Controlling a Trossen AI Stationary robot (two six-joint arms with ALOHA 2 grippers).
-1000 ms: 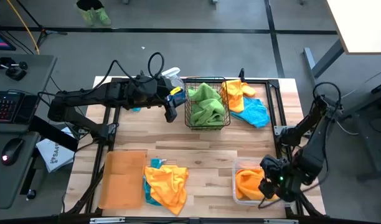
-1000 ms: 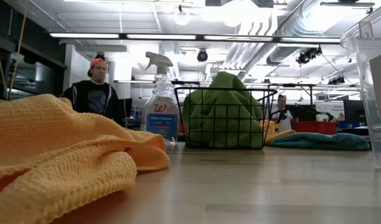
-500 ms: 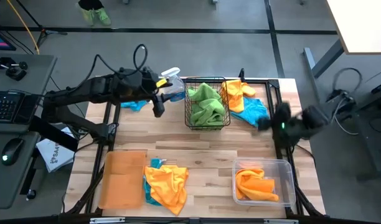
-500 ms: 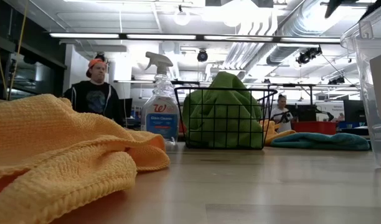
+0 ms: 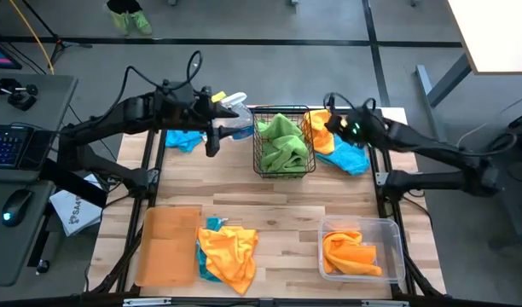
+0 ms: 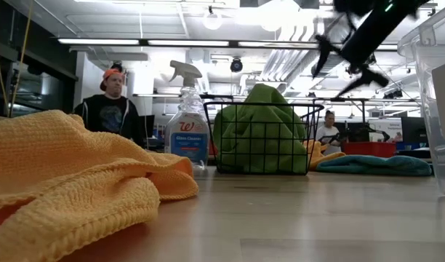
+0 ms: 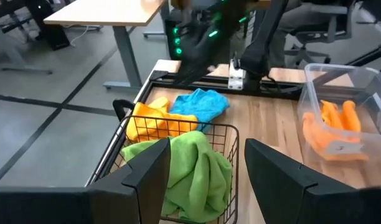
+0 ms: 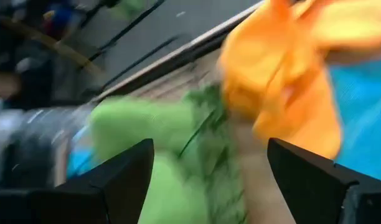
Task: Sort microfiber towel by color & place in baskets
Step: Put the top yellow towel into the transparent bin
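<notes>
My left gripper (image 5: 211, 143) (image 7: 206, 183) hangs open just left of the black wire basket (image 5: 282, 147), which holds lime green towels (image 7: 193, 168). My right gripper (image 5: 334, 124) (image 6: 347, 62) is open in the air over the orange towel (image 5: 321, 133) (image 8: 284, 74) that lies on the table right of that basket, partly on a turquoise towel (image 5: 351, 156). Another turquoise towel (image 5: 182, 139) lies under my left arm. The clear bin (image 5: 361, 249) holds orange towels. An orange towel over a turquoise one (image 5: 229, 249) lies beside the orange-brown tray (image 5: 167, 246).
A clear spray bottle (image 5: 234, 106) (image 6: 187, 127) stands at the far edge, between my left gripper and the basket. Bare wood (image 5: 278, 205) lies in the table's middle. People (image 6: 115, 105) show in the room beyond the far edge.
My right arm has swung quickly up from the clear bin at the near right corner toward the far edge, ending above the orange towel beside the basket. My left gripper has drawn a little toward the table's left, away from the basket. No towel has moved.
</notes>
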